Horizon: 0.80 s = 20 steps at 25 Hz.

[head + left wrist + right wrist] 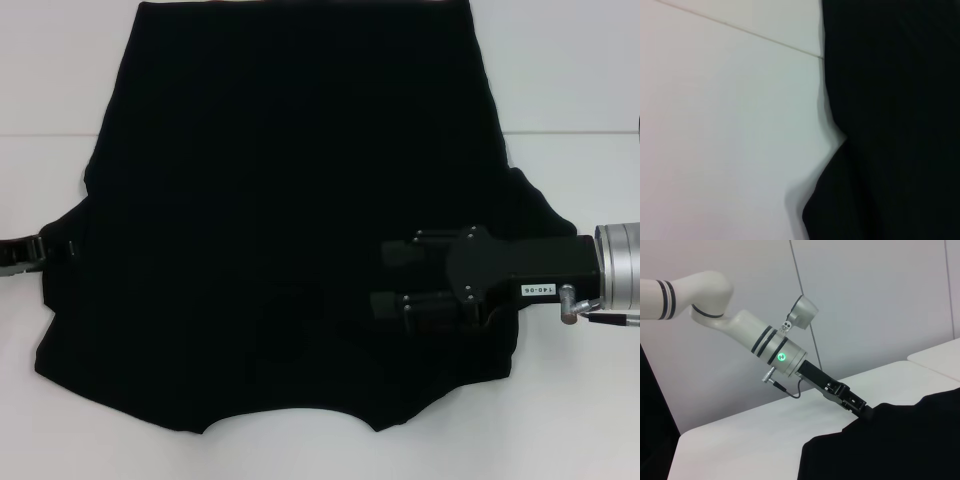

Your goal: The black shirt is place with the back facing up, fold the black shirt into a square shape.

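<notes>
Head view: black shirt (290, 220) lay spread flat on white table (580, 70), plain side up, no lettering visible. Hem end ran toward far edge; sleeves w/ curved neckline sat nearest robot.

R gripper (390, 280) came in from right side, over shirt's near-right part, body horizontal, fingers pointing toward shirt centre. Fingers stood apart w/ a gap between them; nothing seen held. Black on black, so contact w/ cloth couldn't be told.

L gripper (40, 250) was at shirt's left edge, by the sleeve, mostly out of frame. R wrist view showed it better: L gripper (860, 407) tips were at the sleeve cloth, fabric (890, 440) still lying flat. Not yet clamped on the cloth, tips themselves not clear.

L wrist view: only shirt edge (890, 120) against bare table (720, 130), seam line in tabletop; no fingers in shot.
</notes>
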### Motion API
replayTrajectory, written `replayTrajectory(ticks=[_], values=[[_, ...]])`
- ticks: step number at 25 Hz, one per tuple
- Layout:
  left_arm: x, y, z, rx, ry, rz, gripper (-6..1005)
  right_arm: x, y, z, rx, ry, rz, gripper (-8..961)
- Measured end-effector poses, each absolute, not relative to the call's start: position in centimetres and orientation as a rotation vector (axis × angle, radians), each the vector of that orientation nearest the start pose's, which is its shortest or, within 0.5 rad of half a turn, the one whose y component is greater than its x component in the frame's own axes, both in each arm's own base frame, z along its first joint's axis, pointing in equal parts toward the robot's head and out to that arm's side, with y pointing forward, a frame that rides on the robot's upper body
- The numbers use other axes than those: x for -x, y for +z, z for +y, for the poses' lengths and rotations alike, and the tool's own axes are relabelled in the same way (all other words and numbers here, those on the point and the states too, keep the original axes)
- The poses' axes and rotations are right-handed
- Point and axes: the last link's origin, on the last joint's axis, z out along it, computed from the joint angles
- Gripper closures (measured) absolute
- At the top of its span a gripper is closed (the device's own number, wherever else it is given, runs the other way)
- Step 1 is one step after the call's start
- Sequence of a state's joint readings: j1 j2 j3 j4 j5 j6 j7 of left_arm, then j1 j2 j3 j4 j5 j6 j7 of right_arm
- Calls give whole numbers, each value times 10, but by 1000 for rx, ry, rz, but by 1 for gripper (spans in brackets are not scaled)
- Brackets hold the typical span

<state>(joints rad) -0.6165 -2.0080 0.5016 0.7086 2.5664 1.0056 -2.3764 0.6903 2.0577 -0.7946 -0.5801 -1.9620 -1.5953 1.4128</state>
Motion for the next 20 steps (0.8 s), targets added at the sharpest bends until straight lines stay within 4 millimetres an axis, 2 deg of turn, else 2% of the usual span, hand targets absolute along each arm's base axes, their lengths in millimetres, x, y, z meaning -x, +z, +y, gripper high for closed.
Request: replayTrajectory(ticks=[5,20], values=[[359,71,389,1769,-227,-1581,394,-205,-17,353,2924,752,484,167],[359,65,388,1788,-194,-1561,391,-205,-16,354,2922,754,481,167]])
